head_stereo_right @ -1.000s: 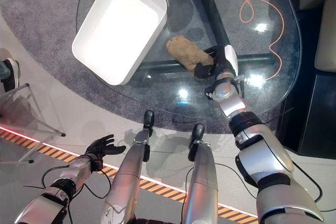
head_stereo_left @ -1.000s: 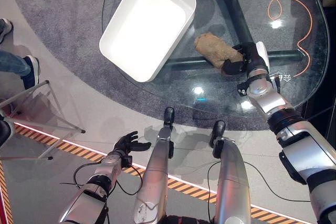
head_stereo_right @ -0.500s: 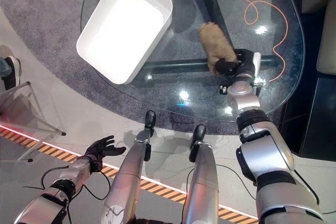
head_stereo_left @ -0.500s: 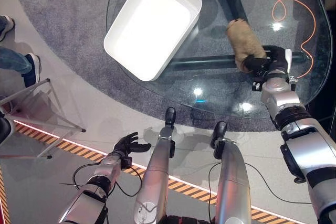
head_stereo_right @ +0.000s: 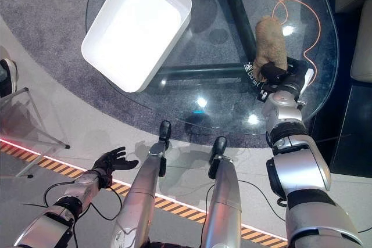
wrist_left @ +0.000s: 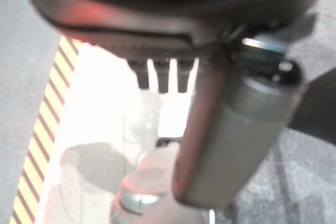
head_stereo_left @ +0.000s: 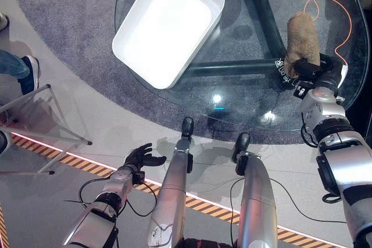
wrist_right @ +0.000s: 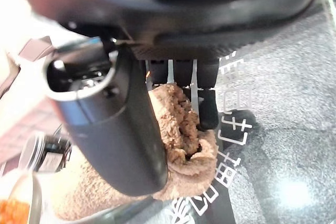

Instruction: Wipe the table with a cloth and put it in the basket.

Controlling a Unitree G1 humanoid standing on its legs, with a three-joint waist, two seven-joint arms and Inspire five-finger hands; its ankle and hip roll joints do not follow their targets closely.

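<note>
While the wiping is plainly under way, the putting-away has not begun: the brown cloth lies rolled on the glass surface near its right edge, and the white basket sits well apart from it on the left part of the glass, with nothing inside. The right hand has its fingers and thumb curled round the near end of the cloth, which the right wrist view shows bunched between them. An orange cable loops on the glass just beyond the cloth. I'd judge the job about midway: a wipe in progress, with the carry to the basket and the drop still left.

Against the picture from a second ago, the cloth has swept from near the middle of the glass out toward the right side, swinging round from lying crosswise to pointing away from the robot, the right hand going with it. The left hand hangs low over the floor, fingers loosely spread and holding nothing, much as it was.
</note>
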